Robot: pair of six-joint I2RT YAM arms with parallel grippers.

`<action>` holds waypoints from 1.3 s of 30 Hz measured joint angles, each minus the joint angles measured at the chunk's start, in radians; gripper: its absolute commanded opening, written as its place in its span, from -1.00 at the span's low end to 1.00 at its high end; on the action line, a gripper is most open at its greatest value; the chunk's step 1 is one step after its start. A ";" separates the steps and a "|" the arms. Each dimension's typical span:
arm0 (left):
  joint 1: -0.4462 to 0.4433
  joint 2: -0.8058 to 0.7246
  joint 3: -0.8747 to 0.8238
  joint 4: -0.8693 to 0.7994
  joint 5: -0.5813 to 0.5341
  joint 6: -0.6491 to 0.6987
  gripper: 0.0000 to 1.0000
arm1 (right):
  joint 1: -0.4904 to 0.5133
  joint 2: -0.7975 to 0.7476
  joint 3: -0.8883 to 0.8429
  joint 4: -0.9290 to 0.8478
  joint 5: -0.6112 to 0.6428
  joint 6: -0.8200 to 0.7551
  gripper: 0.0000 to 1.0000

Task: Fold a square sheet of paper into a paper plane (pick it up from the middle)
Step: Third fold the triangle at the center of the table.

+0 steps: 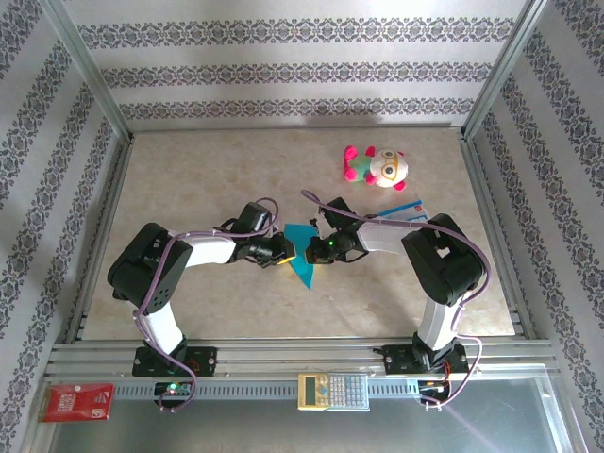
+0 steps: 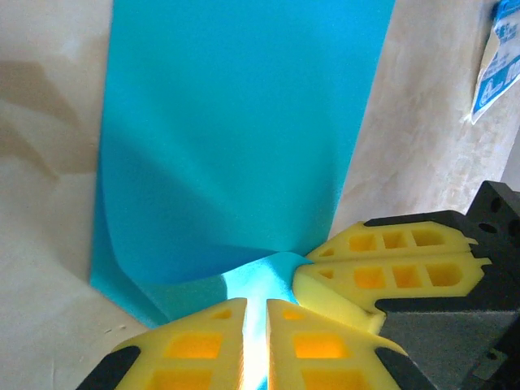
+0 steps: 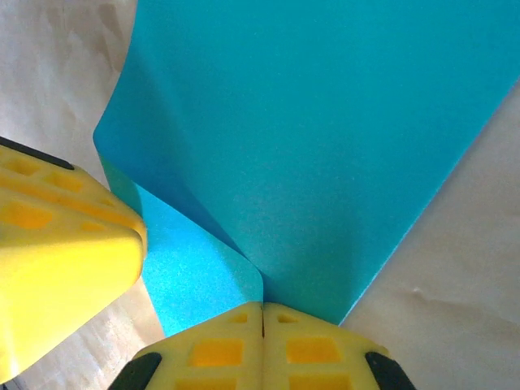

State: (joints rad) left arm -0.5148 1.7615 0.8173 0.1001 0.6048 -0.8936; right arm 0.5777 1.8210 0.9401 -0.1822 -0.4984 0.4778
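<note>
Left arm point(image 1: 175, 269) and right arm point(image 1: 439, 260) bend inward; left fingers point(image 1: 281, 251) and right fingers point(image 1: 315, 251) nearly touch, only the right pinching the paper point(image 1: 304, 268).

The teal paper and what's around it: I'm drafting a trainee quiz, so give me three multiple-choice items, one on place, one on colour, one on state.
1. Where does the plush toy lie?
A) near left B) far right C) near centre
2. What colour is the paper sheet?
A) red B) white C) teal-blue
3. How is the right gripper?
A) wide open B) shut on the paper sheet C) shut on nothing

Key: B, it lies at the far side, right of centre; C, plain teal in every view; B, its jaws meet on the sheet's edge.
</note>
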 measured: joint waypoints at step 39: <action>0.034 0.057 0.031 -0.029 0.034 0.053 -0.72 | 0.000 0.011 0.011 -0.001 -0.015 -0.007 -0.95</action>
State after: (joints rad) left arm -0.4805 1.8187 0.8486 0.0711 0.6392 -0.8406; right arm 0.5777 1.8320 0.9516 -0.1829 -0.5133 0.4709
